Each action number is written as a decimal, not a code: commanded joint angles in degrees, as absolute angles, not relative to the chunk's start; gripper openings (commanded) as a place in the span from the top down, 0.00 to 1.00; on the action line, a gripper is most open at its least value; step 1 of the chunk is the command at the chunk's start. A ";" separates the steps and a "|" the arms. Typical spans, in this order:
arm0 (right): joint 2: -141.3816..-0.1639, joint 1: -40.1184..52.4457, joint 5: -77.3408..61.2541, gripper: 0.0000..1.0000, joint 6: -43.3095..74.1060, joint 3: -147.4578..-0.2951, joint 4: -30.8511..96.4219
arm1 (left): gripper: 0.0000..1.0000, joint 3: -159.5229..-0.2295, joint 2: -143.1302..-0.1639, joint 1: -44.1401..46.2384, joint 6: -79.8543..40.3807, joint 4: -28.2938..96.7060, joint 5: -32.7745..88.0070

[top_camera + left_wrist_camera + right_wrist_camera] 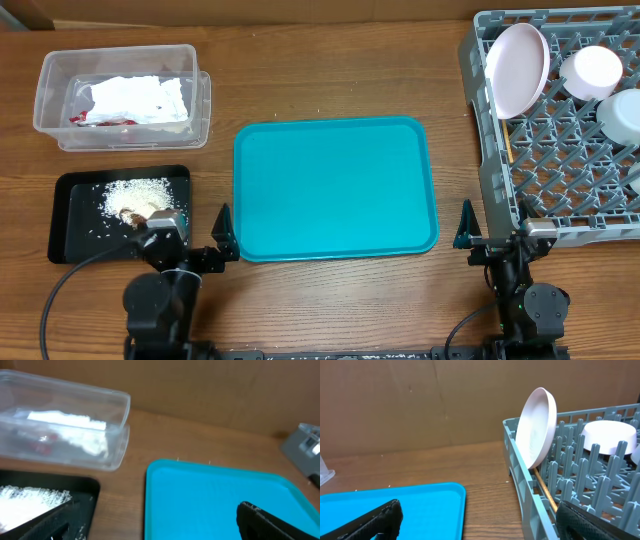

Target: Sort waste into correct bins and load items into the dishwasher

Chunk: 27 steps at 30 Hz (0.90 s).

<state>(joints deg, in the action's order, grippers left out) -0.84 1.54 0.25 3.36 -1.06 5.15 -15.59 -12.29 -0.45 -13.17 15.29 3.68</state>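
The clear tub (122, 92) at the back left holds crumpled white napkins (140, 98) and a bit of red wrapper (80, 119); it also shows in the left wrist view (65, 425). The black tray (70, 215) holds rice crumbs and brown scraps (135, 197). The grey dish rack (560, 215) holds the upright white plate (517, 68), an upturned pinkish-white bowl (590, 70), a white bowl (620, 115) and chopsticks (507, 143). My left gripper (195, 238) is open and empty between the black tray and the teal tray. My right gripper (497, 232) is open and empty at the rack's front left corner.
A large teal serving tray (335, 185) lies mid-table with nothing on it, and shows in both wrist views (215, 495) (395, 505). In the right wrist view the plate (536, 427) leans in the rack (530, 495) above a chopstick (545, 492).
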 commanded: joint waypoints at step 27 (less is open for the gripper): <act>-0.16 1.54 0.36 0.00 3.16 -0.45 4.82 | 0.00 -0.25 -0.16 -0.40 0.30 4.47 1.91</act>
<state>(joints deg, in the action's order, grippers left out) -0.84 1.54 0.25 3.38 -1.06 5.15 -0.49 -0.75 -0.45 -3.90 4.25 2.96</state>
